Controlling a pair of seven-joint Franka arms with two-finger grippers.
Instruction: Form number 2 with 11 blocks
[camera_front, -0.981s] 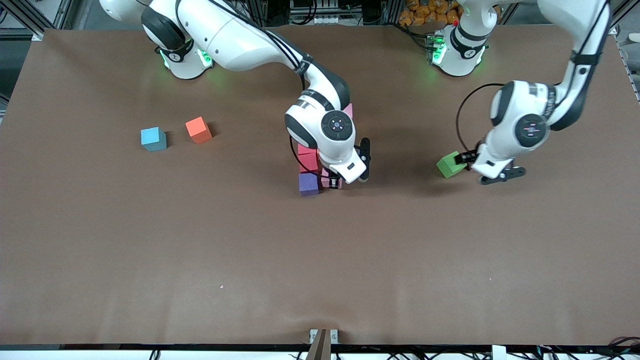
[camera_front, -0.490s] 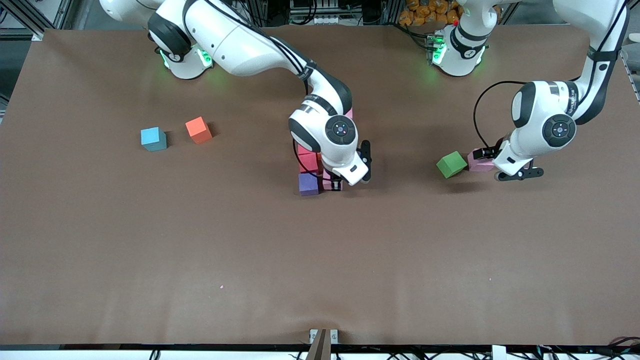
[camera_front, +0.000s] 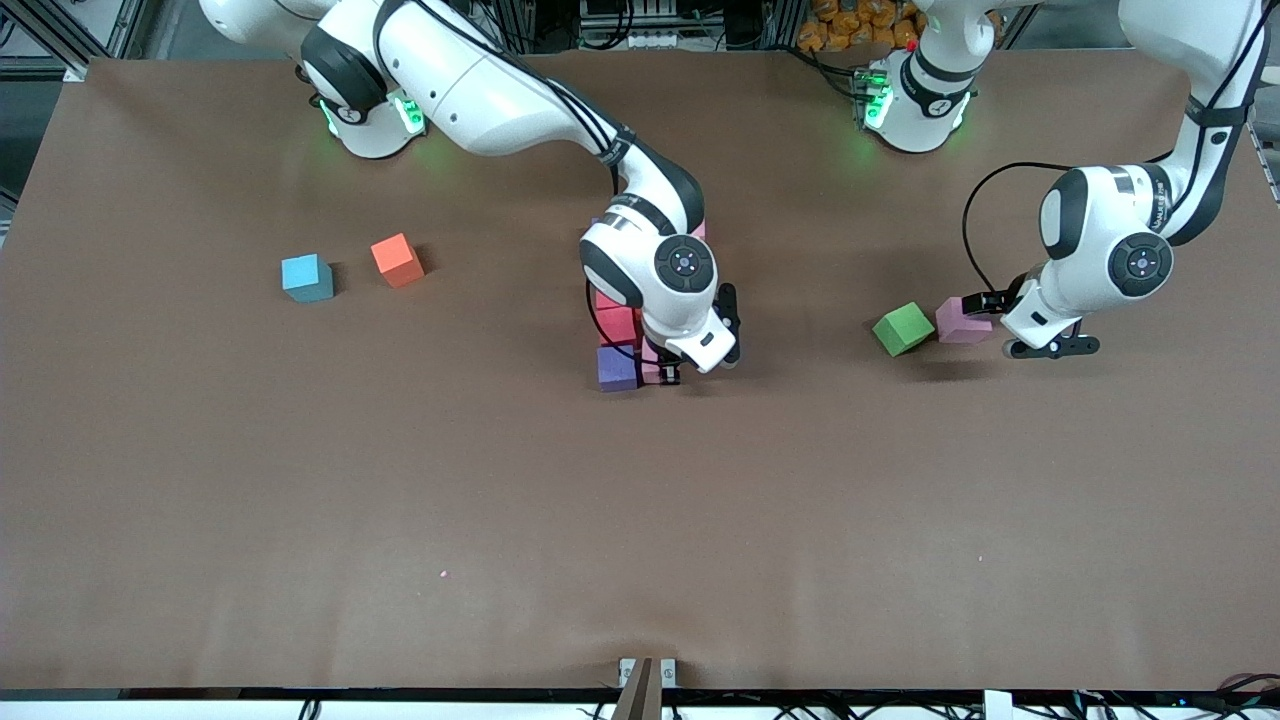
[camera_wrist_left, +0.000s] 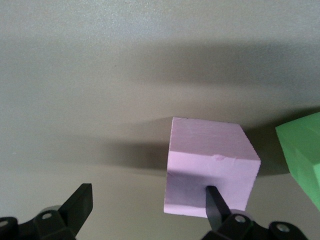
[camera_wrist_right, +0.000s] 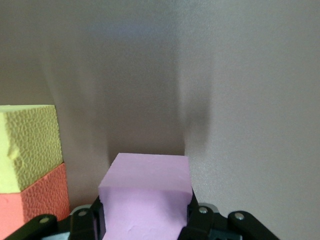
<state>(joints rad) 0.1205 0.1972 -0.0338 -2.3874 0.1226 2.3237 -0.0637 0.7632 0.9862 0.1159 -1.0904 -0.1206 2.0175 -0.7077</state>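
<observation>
The number 2 (camera_front: 617, 327) lies mid-table as a cluster of abutting blocks, largely hidden under the right arm. Its red blocks and a purple block (camera_front: 617, 367) show. My right gripper (camera_front: 668, 373) is shut on a pink block (camera_wrist_right: 145, 192), low beside the purple block. The right wrist view shows a yellow block (camera_wrist_right: 27, 145) and a red block (camera_wrist_right: 30, 205) next to it. My left gripper (camera_front: 1012, 328) is open near another pink block (camera_front: 962, 320); one finger (camera_wrist_left: 215, 200) overlaps that block's face, and the block is not between the jaws. Blue (camera_front: 306, 277) and orange (camera_front: 397, 259) blocks lie loose.
A green cube (camera_front: 902, 328) sits tilted right beside the loose pink block, toward the middle of the table. The blue and orange blocks lie toward the right arm's end. The brown table (camera_front: 640, 520) stretches bare toward the front camera.
The left arm has swung toward its own end of the table, off the green cube, uncovering the pink block beside it. The right arm has hardly moved.
</observation>
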